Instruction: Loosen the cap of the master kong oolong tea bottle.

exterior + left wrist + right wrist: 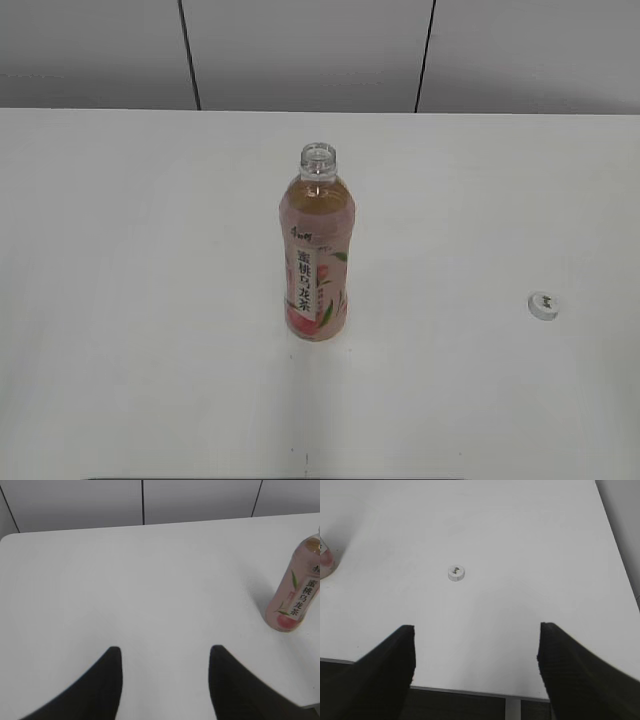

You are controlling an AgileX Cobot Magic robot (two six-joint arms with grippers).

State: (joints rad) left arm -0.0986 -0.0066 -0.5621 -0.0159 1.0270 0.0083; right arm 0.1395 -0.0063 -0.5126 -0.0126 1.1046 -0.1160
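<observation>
The master kong oolong tea bottle (315, 255) stands upright in the middle of the white table, its mouth open with no cap on it. It also shows at the right edge of the left wrist view (294, 594) and its base at the left edge of the right wrist view (325, 562). The white cap (543, 305) lies flat on the table to the bottle's right, also seen in the right wrist view (456, 573). My left gripper (164, 652) is open and empty, well left of the bottle. My right gripper (476, 630) is open and empty, near the table's front edge, short of the cap.
The white table (150, 300) ends at a grey panelled wall (300, 50) behind. Its front edge shows under my right gripper (470, 692). Neither arm shows in the exterior view.
</observation>
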